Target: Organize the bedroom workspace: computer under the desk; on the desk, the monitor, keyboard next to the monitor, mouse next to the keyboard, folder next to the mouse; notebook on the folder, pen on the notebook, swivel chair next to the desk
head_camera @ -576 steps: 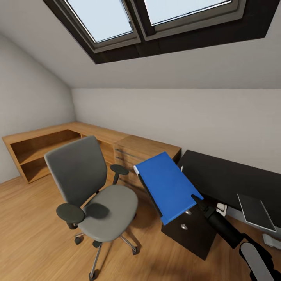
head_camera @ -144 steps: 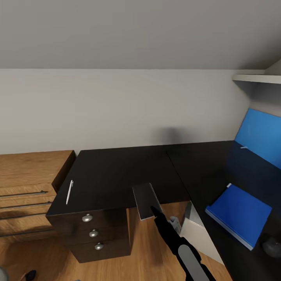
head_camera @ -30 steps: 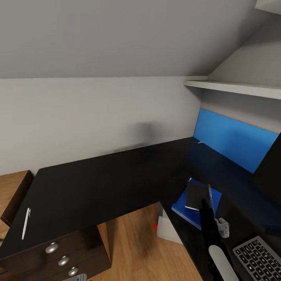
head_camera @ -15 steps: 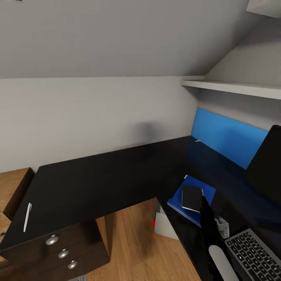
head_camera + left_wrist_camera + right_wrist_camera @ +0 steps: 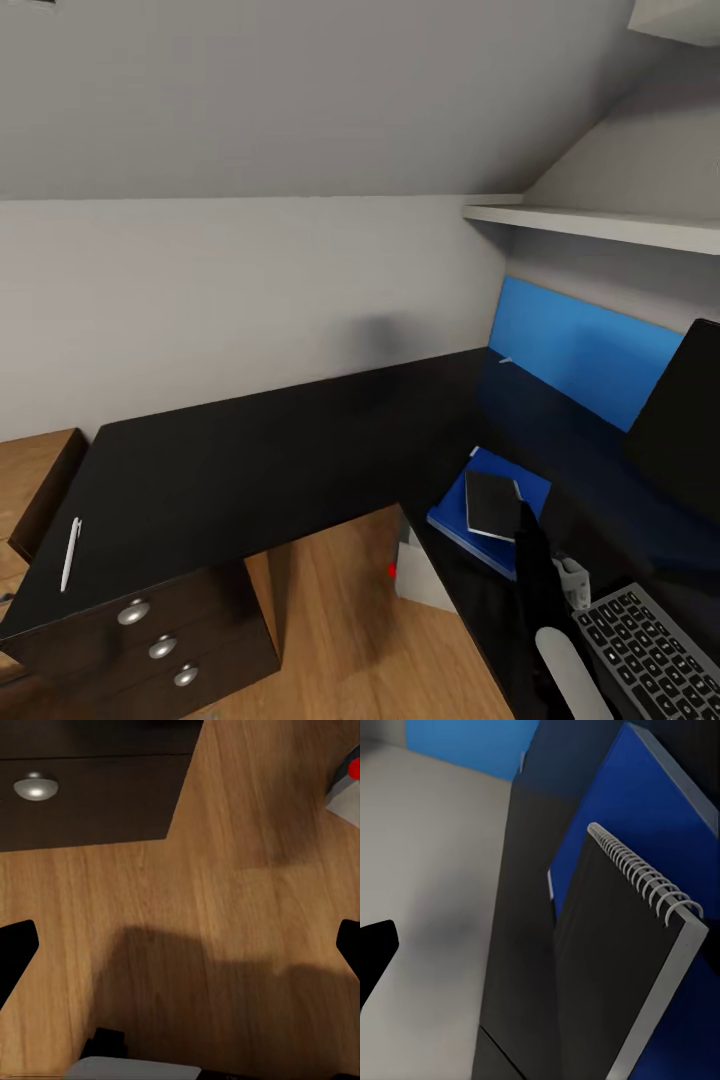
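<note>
The dark grey spiral-bound notebook lies on the bright blue folder on the right wing of the black desk. My right gripper is at the notebook's near edge and looks open; one black finger stands at the edge of the right wrist view. The white pen lies at the desk's far left end. The keyboard and the black monitor are to the right. The grey computer stands under the desk. My left gripper hangs open over the wood floor.
A black drawer unit sits under the desk's left end. A blue wall panel and a white shelf run behind the right wing. A light-wood unit stands at the left.
The notebook, earlier carried in my right gripper off the desk's edge, now rests on the folder. The head view has turned right. Almost nothing moved in the last half second.
</note>
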Robot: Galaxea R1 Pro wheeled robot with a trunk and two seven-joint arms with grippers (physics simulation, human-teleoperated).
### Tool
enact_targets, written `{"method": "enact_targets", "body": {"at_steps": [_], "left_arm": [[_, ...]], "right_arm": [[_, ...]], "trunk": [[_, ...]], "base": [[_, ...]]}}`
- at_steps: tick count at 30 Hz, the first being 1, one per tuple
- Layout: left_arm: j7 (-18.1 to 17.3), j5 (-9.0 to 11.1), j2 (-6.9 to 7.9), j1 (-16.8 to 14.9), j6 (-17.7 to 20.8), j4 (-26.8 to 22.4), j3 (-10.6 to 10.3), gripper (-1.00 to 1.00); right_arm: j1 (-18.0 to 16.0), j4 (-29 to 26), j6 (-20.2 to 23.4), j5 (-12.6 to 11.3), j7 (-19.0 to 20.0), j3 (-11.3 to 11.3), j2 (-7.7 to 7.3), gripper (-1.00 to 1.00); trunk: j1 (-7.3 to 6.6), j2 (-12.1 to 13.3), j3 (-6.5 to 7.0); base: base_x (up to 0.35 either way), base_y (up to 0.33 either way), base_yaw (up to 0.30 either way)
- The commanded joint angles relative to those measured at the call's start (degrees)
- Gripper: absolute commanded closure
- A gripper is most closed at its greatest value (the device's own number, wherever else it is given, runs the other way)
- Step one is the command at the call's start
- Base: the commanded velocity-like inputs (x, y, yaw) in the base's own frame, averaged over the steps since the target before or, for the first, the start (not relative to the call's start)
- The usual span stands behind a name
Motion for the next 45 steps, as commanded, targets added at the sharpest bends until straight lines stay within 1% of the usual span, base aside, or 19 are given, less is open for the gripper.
{"method": "enact_targets", "body": {"at_steps": [1, 14, 17, 19, 22, 23, 24, 25, 26, 28, 29, 30, 32, 33, 34, 36, 38, 42, 45], "left_arm": [[-0.22, 0.53, -0.06, 0.00, 0.41, -0.10, 0.17, -1.00], [-0.14, 0.53, -0.13, 0.00, 0.38, 0.76, 0.13, -1.00], [-0.13, 0.56, -0.11, 0.01, 0.38, 0.77, 0.15, -1.00], [-0.07, 0.60, -0.07, 0.01, 0.34, 0.77, 0.17, -1.00], [-0.04, 0.61, -0.06, 0.01, 0.33, 0.77, 0.17, -1.00], [-0.04, 0.61, -0.06, 0.00, 0.33, 0.77, 0.18, -1.00], [-0.02, 0.61, -0.06, 0.00, 0.33, 0.77, 0.18, -1.00], [0.00, 0.61, -0.06, 0.00, 0.33, 0.81, 0.19, -1.00], [-0.01, 0.61, -0.06, 0.00, 0.33, 0.83, 0.22, -1.00], [0.02, 0.62, -0.06, 0.01, 0.33, 0.84, 0.25, -1.00], [0.03, 0.62, -0.06, 0.01, 0.33, 0.85, 0.25, -1.00], [0.04, 0.62, -0.06, -0.01, 0.33, 0.85, 0.29, -1.00], [0.05, 0.62, -0.06, 0.01, 0.33, 0.85, 0.33, -1.00], [0.05, 0.62, -0.06, -0.01, 0.33, 0.85, 0.34, -1.00], [0.05, 0.62, -0.06, -0.02, 0.33, 0.92, 0.34, -1.00], [0.05, 0.58, -0.06, 0.00, 0.29, 1.54, 0.30, -1.00], [0.05, 0.56, -0.06, 0.01, 0.27, 1.95, 0.28, -1.00], [-0.07, 0.62, -0.10, 0.01, 0.11, 2.55, 0.27, -1.00], [-0.32, 0.67, -0.10, 0.00, -0.03, 2.64, 0.28, -1.00]], "right_arm": [[-0.03, -0.06, -0.46, -0.26, -0.21, 0.08, -0.03, -1.00], [-0.03, -0.19, -1.05, -0.26, 0.01, 0.02, -0.04, -1.00], [-0.03, -1.65, -1.09, -0.14, 0.02, 0.23, 0.12, -1.00], [-0.03, -2.18, -0.87, 0.41, -0.06, 2.21, 0.24, -1.00], [-0.03, -2.37, -0.94, 3.26, -0.39, 8.07, 0.33, -1.00], [-0.03, -2.27, -0.98, 5.82, -1.56, 11.46, 0.67, -1.00], [-0.03, -2.15, -0.99, 7.93, -2.93, 13.67, 1.25, -1.00], [-0.03, -1.21, -1.03, 13.63, -6.54, 17.96, 3.25, -1.00], [-0.03, -0.07, -1.08, 17.36, -8.26, 19.58, 4.49, -1.00], [-0.07, 3.56, -1.52, 26.33, -10.65, 21.39, 7.33, -1.00], [-0.09, 6.03, -1.97, 31.32, -11.34, 21.84, 9.02, -1.00], [-0.10, 8.66, -2.62, 36.42, -11.84, 22.14, 10.24, -1.00], [-0.13, 13.38, -4.31, 45.65, -13.02, 22.49, 10.24, -1.00], [-0.16, 15.18, -5.08, 49.18, -13.97, 22.59, 10.24, -1.00], [-0.18, 16.42, -5.67, 51.84, -15.02, 22.66, 10.24, -1.00], [-0.25, 17.90, -6.43, 54.80, -16.38, 22.75, 10.24, -1.00], [-0.42, 20.04, -6.79, 56.04, -16.95, 22.77, 10.24, -1.00], [-1.40, 26.58, -7.71, 56.68, -17.24, 22.85, 10.24, -1.00], [-2.19, 30.73, -10.62, 56.77, -17.31, 22.92, 10.24, -1.00]], "trunk": [[0.00, -0.03, -0.05], [0.00, -0.03, -0.05], [0.00, -0.03, -0.05], [0.00, -0.03, -0.05], [0.00, -0.03, -0.05], [0.00, -0.03, -0.05], [0.00, -0.03, -0.05], [0.00, -0.03, -0.05], [0.00, -0.03, -0.05], [0.00, -0.03, -0.05], [0.00, -0.03, -0.05], [0.00, -0.03, -0.05], [0.00, -0.03, -0.05], [0.00, -0.03, -0.05], [0.00, -0.03, -0.05], [0.00, -0.03, -0.05], [0.00, -0.03, -0.05], [0.00, -0.03, -0.05], [-0.22, 0.37, 0.13]], "base": [[0.000, 0.000, 0.000], [-0.075, -0.072, 0.000], [-0.001, -0.001, 0.000], [0.000, 0.000, 0.004], [0.000, 0.000, 0.139], [0.000, 0.000, 0.237], [0.000, 0.000, 0.252], [0.000, 0.000, 0.269], [0.000, 0.000, 0.273], [0.000, 0.000, 0.278], [0.000, 0.000, 0.282], [0.000, 0.000, 0.284], [0.000, 0.000, 0.286], [0.000, 0.000, 0.287], [0.000, 0.000, 0.288], [0.000, 0.000, 0.289], [0.000, 0.000, 0.289], [0.000, 0.000, 0.290], [0.000, 0.000, 0.291]]}}
